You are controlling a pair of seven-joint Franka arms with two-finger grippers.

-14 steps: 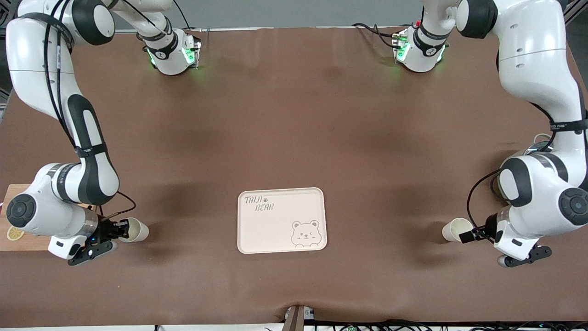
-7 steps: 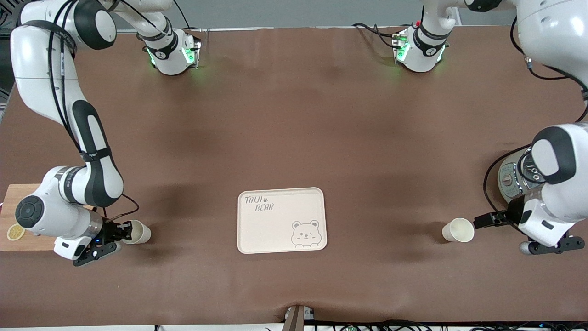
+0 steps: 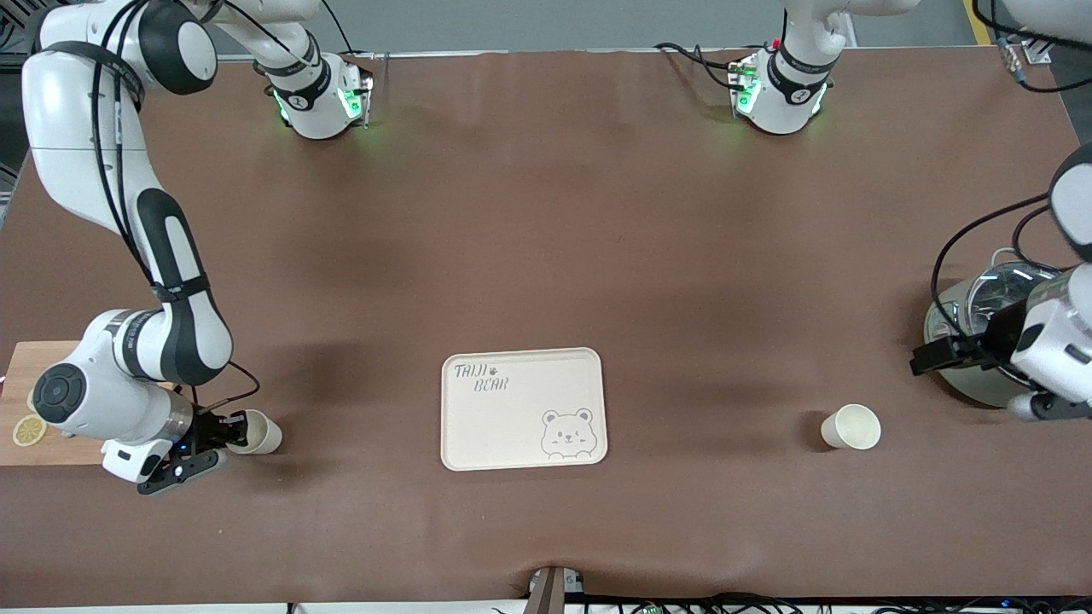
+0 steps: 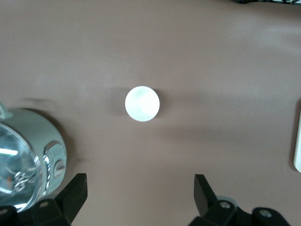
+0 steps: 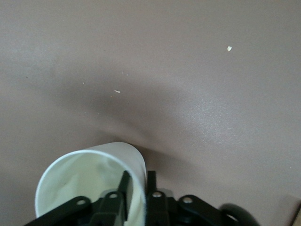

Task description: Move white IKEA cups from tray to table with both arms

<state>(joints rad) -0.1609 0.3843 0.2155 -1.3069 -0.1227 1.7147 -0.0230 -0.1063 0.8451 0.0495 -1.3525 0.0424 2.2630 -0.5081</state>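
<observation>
Brown cloth-covered table (image 3: 546,213) with a cream rectangular bear-print tray (image 3: 522,408) at mid-length, nearer to the front camera than the arm bases.

Left gripper (image 3: 926,358) (image 4: 139,183) up in the air over the table at the edge of a shiny round steel pot (image 3: 964,307) (image 4: 23,160). Fingers (image 4: 75,190) spread wide, nothing between them.

First cream-white tapered handleless cup (image 3: 851,426) (image 4: 142,103) upright on the table, mouth up, between the tray and the left arm's end. Nearer to the front camera than the pot and well apart from the left gripper.

Right gripper (image 3: 229,431) (image 5: 138,188) low at the table, toward the right arm's end. Fingers (image 5: 151,186) parted narrowly, one inside and one outside the wall of the second cream-white tapered handleless cup (image 3: 260,432) (image 5: 89,181), astride its rim. Second cup on the table, well apart from the tray.

Light wooden board (image 3: 10,452) with a dried lemon slice (image 3: 28,431) at the right arm's end, partly under that arm.
</observation>
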